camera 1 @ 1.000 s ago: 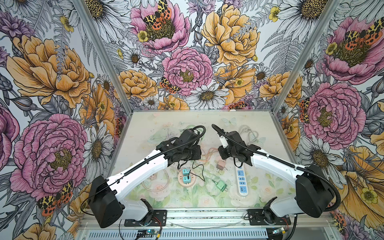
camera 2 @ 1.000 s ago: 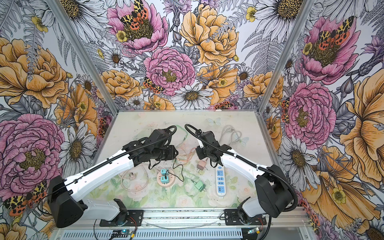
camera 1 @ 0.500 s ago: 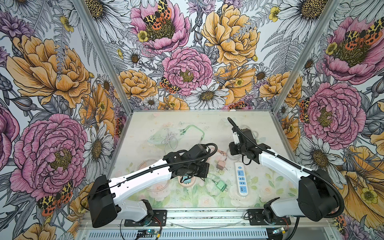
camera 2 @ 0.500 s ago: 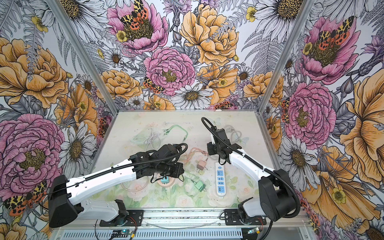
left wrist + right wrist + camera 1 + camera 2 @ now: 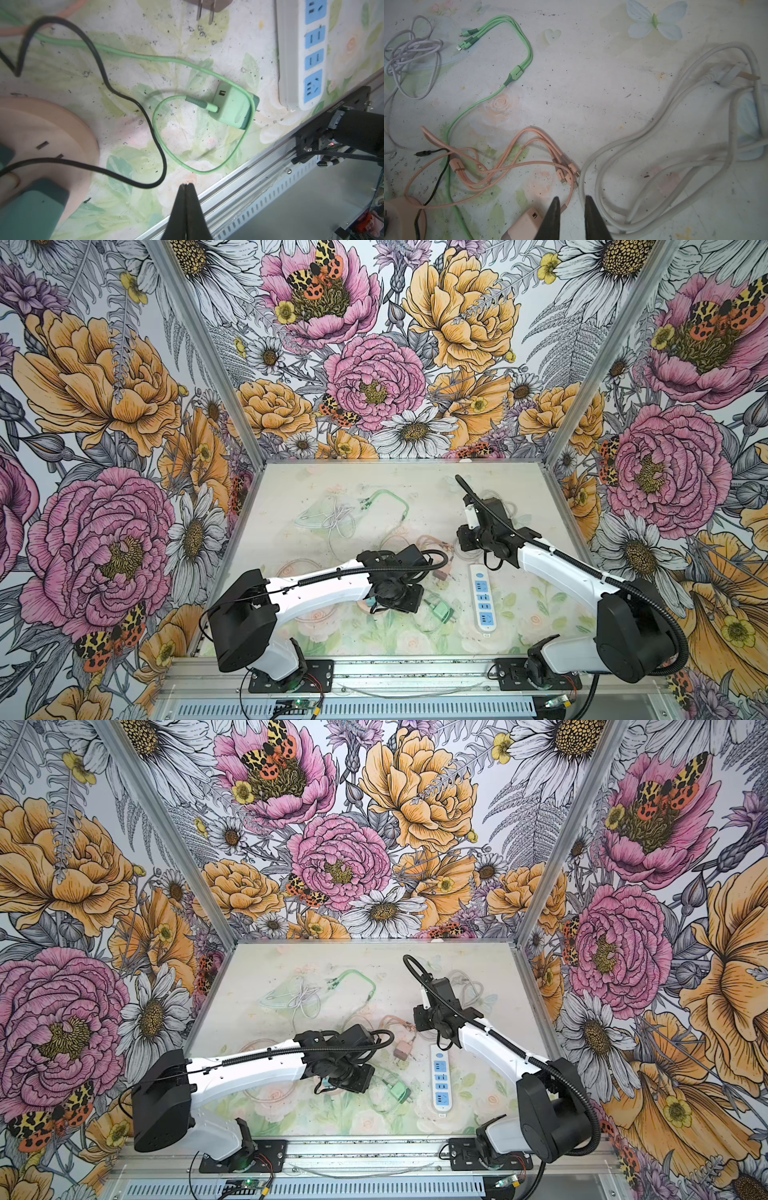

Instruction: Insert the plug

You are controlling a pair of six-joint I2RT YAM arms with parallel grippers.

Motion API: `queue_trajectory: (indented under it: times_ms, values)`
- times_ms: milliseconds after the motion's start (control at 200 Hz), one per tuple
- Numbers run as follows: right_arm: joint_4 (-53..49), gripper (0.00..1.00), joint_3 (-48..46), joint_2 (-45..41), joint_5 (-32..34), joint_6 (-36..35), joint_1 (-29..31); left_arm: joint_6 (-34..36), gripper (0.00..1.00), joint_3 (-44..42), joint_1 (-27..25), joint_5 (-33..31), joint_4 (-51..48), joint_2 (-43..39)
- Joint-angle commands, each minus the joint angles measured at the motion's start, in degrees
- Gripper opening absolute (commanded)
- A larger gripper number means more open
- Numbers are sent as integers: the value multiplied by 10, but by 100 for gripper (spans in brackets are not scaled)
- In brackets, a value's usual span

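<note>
Floral walls (image 5: 374, 364) box in the pale, flower-printed counter (image 5: 291, 489). On it the plug I judge to be mine to seat, the green charger plug (image 5: 233, 110), lies on its side near the front rail. It is just beside the near end of the power strip (image 5: 299, 62) but not in it, and its green cable (image 5: 128, 54) loops round and drapes over one edge of it. My left tool (image 5: 187, 185) hangs above that loop with its jaws pressed together on nothing. My right tool (image 5: 572, 200) has its jaws a little apart, empty too, above the pink cable (image 5: 512, 149) and the strip's thick white cord (image 5: 654, 133). As I read it, the step in hand is the reach before the grasp, since nothing is picked up yet. Next I would need to part the left jaws, come down across the charger's body clear of the cable, lift it, and line the prongs over a free outlet. By count: one strip with four blue outlet faces, all free; two loose chargers, the green one and a pink charger (image 5: 525, 225); one teal block (image 5: 35, 205) on a round pink base (image 5: 47, 133), crossed by one black cable (image 5: 99, 62); one pale tangled cable (image 5: 411, 47); two tools.
</note>
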Motion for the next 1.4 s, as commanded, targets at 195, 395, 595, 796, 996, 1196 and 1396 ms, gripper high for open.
queue_trajectory:
  times_ms: [195,395,595,796,996,1196,1396]
  values:
    - [0,23,-3,-12,-15,5,-3,-11,13,-11,26,-47,-3,21]
    - [0,24,-11,-21,-12,1,-4,-19,11,-38,60,-74,-2,27]
    - [0,24,-12,-21,-10,1,-5,-16,11,-40,63,-99,5,47]
    - [0,24,-12,-21,-16,-2,-5,-37,11,-54,83,-140,4,48]
    - [0,24,-13,-22,-17,-2,-4,-69,11,-99,139,-186,5,3]
    - [0,24,-9,-17,-23,-1,-5,-66,11,-128,182,-187,6,-39]
    - [-1,25,-5,-14,-40,1,-5,-38,12,-131,184,-145,25,-62]
